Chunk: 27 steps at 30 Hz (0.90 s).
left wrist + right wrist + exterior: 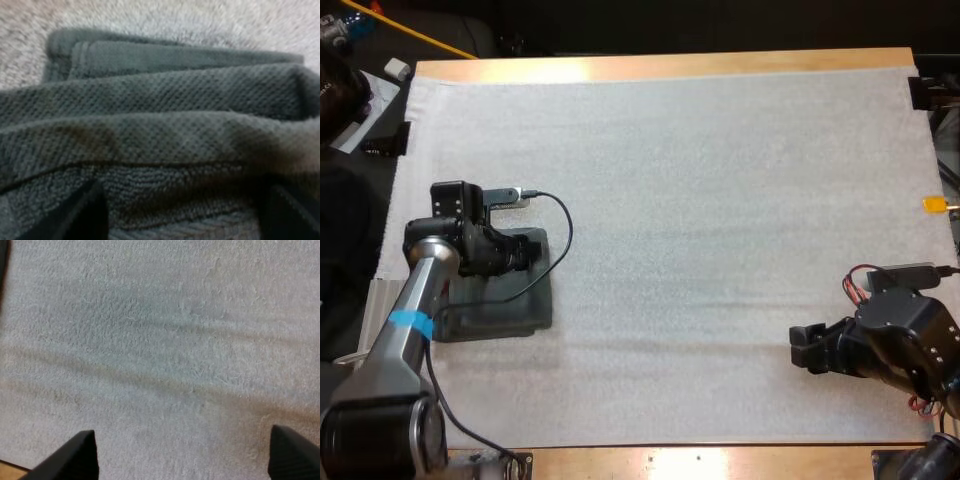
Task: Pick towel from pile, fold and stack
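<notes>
A folded stack of dark grey-green towels [498, 300] lies at the mat's left side. My left gripper [526, 250] sits low over the stack's far edge. In the left wrist view its fingers [85, 212] stand wide apart, with the waffle-textured towel folds [165, 115] lying close under and between them, and my left gripper [182, 192] is open. My right gripper [809, 348] hovers over bare mat at the near right. It is open [181, 432] with nothing between its fingers [80, 455].
The white mat [700, 200] covers most of the wooden table [650, 66]. The stack lies close to the mat's left edge. Loose clutter [370, 95] sits off the table's far left corner.
</notes>
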Tool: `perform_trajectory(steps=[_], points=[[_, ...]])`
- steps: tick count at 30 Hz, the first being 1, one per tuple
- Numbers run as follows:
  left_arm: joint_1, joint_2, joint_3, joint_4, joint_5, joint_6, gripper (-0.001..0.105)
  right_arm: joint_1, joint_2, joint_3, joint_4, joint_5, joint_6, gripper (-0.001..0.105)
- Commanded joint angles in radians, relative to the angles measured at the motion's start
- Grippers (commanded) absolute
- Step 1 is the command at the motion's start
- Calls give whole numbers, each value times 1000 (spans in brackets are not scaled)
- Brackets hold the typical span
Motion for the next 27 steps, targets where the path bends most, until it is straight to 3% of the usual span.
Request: perform_trajectory(steps=[1,9,17,27], points=[[-1,57,-17,6,-6,-6,64,0,-8,-8,6,3,-3,67],[-1,65,-46,50,-4,1,63,3,-5,-4,0,-2,0,67],[-3,-57,-45,150,-27,26,63,0,-5,-4,2,-4,3,67],[-3,-140,65,158,-55,31,63,1,-7,-3,-10,-13,7,67]])
